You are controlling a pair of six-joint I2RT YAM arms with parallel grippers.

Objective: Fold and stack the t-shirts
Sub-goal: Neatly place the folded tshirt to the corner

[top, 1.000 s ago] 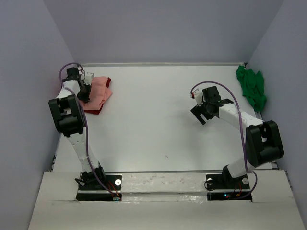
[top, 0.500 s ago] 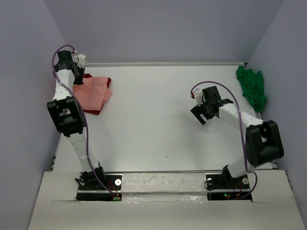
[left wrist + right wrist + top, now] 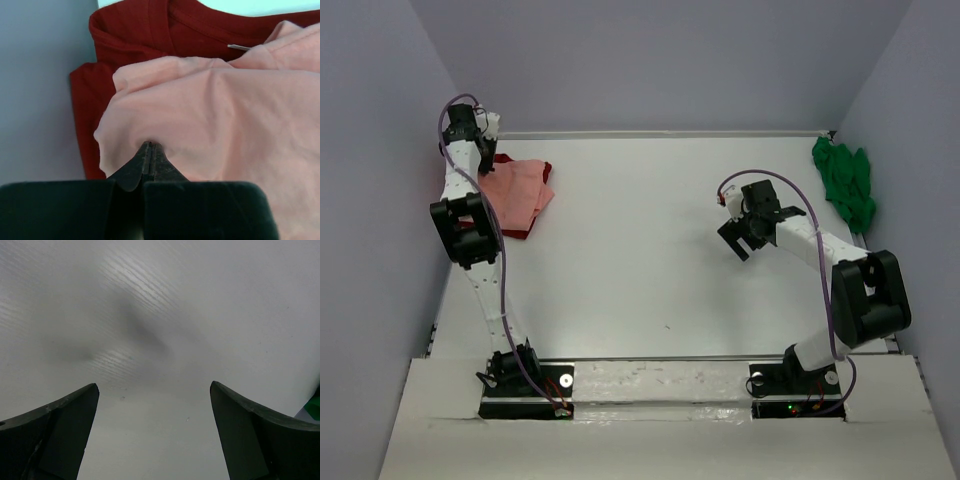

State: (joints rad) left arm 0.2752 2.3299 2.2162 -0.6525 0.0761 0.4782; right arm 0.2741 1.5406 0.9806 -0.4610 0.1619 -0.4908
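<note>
The pink shirt [image 3: 518, 192] lies in the far left corner of the table [image 3: 650, 230]. Its long side runs on a slant, from the far left corner toward the near right. It sits on top of the dark red shirt [image 3: 130, 30], which peeks out at the far side and at the near edge. The red shirt's neck hole points to the right. A small label [image 3: 239, 47] sits in the neck, but no words on it can be read.

The green shirt [image 3: 846, 182] is a crumpled heap at the far right, well apart from the other two. Its long side runs along the right wall [image 3: 920, 150].

The left arm reaches up tall and far into the left corner. The left gripper [image 3: 148, 150] is squeezed tight on a pinch of the pink shirt, and the cloth rises to a little peak at its tips.

The right arm is bent over the right side of the table. The right gripper [image 3: 154, 386] points down at the bare white top, with its fingers spread wide and nothing in them.
</note>
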